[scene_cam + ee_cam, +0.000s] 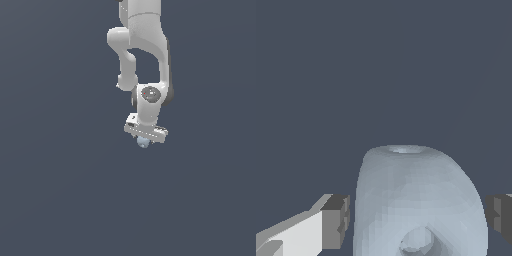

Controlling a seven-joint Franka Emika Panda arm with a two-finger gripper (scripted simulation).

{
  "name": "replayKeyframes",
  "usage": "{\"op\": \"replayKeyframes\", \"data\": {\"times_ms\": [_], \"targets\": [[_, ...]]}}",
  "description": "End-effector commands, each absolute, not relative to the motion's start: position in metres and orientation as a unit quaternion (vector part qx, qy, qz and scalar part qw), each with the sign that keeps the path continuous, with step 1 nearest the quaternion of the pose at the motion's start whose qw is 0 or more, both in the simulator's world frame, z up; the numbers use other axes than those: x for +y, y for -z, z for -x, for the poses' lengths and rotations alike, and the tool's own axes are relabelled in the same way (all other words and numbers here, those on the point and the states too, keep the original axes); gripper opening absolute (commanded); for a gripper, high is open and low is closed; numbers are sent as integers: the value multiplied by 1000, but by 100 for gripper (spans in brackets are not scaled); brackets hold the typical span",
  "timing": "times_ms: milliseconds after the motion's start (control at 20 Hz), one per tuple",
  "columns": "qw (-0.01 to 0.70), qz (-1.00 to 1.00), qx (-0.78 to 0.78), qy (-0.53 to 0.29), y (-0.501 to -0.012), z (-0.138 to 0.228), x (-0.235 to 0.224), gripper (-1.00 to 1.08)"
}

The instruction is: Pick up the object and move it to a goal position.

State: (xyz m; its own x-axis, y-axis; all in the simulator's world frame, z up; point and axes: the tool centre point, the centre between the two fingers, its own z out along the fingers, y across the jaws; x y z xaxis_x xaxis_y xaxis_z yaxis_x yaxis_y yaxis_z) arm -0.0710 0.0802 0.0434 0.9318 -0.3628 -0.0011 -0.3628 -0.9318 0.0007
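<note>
Step in hand: grasp. We see gripper (416, 220) spread wide, 2 grey pads (336, 222) flanking pale blue-grey dimpled object (418, 200), gaps on both sides. Object sits directly under gripper (144, 137). Next, we judge: close pads squarely, lift, carry to goal; goal not visible.

Object (418, 200) between the jaws, untouched.

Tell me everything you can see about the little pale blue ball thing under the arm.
The object is a small pale blue-grey lump, rounded and smooth-looking, with a shallow dimple on one end and a darker round hollow on its near face. In the exterior view it peeks out just beneath the white tool, much narrower than it. In the wrist view it sits between the two dark finger pads, with a thin gap visible on each side, so nothing seems to press it yet. What it rests on cannot be told.
</note>
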Motion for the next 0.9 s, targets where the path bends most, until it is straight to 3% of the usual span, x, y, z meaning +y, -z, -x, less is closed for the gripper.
{"op": "replayKeyframes", "data": {"times_ms": [0, 850], "targets": [[0, -983, -185, 0, -42, 70, 80, -100], [0, -983, -185, 0, -57, 67, 77, -100]]}}
